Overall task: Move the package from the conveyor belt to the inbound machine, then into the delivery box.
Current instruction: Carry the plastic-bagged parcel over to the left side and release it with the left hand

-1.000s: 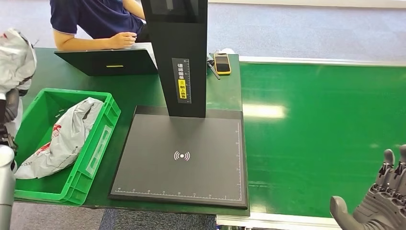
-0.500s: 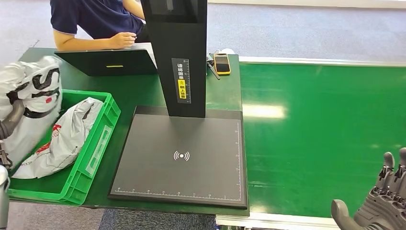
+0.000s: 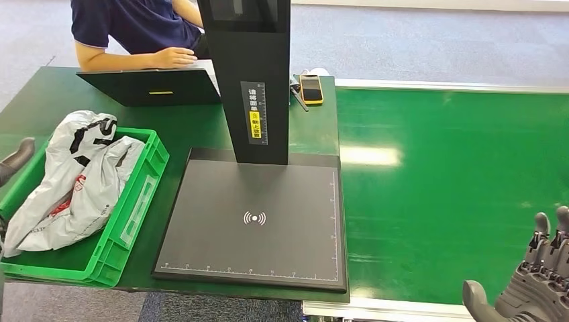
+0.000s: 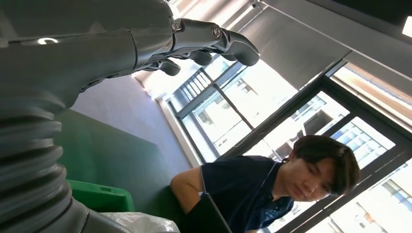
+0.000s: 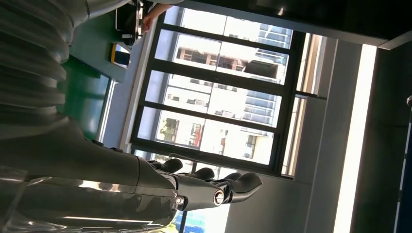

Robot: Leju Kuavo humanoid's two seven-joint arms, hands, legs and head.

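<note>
The white-and-grey package (image 3: 74, 157) is lying in the green box (image 3: 137, 201) at the lower left of the head view, draped over a second grey bag (image 3: 100, 194) already in there, with its upper end rising above the box's far rim. The left hand (image 3: 17, 159) is peeking in at the left edge of the frame, just beside the package and apart from it; a single dark fingertip is showing there. In the left wrist view that hand (image 4: 204, 46) is grasping nothing, its fingers loosely bent and held in the air, with a corner of the green box and a bit of pale bag under the wrist.

The right hand (image 3: 537, 282) is sitting at the lower right corner of the head view, over the near edge of the green belt (image 3: 456, 188), well apart from the package. Its fingers are spread and pointing up, released and empty; the right wrist view shows the hand (image 5: 214, 187) likewise holding nothing.

The black scanning plate (image 3: 251, 221) with its upright post (image 3: 251, 80) is standing between box and belt. A person (image 3: 134, 30) is sitting at the top left behind a laptop (image 3: 151, 84), and a phone (image 3: 311, 88) is lying near the post.
</note>
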